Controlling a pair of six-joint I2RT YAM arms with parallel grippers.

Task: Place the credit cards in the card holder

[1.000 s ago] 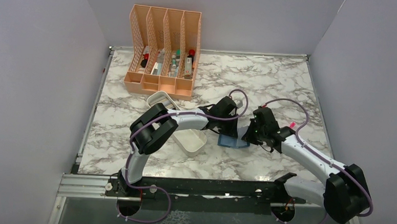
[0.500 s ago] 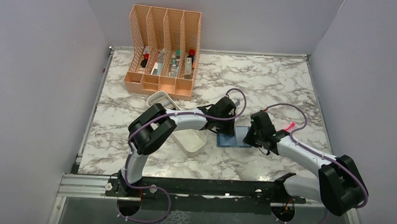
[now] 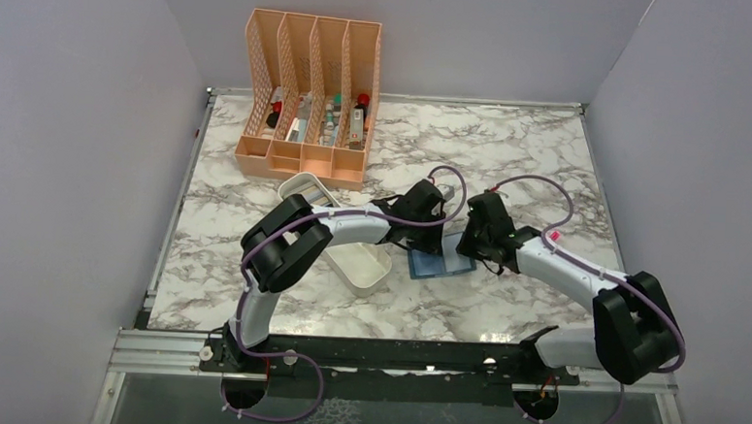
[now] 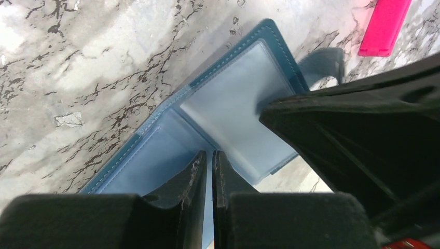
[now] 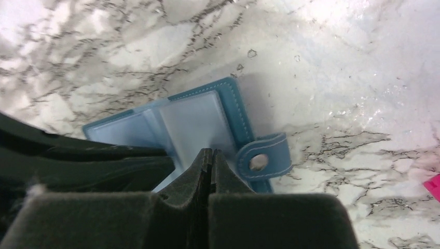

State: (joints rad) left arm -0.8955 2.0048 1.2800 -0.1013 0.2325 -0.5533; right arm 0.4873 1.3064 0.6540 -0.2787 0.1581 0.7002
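The card holder (image 3: pixel 441 264) lay open on the table (image 3: pixel 511 151). The closed right tool (image 5: pixel 210 154) and the nearly closed left tool (image 4: pixel 209 157) hovered over its inner face.

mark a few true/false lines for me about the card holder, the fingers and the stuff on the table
1. The card holder lies open on the marble table. True.
2. The right fingers are spread wide apart. False: they are pressed together, tips on the open holder.
3. The peach organizer stands toward the far left of the table, apart from the holder. True.
4. The holder's snap strap is buttoned shut. False: it sticks out free at the side of the open holder.
5. The left fingers are over the holder's inner side. True.
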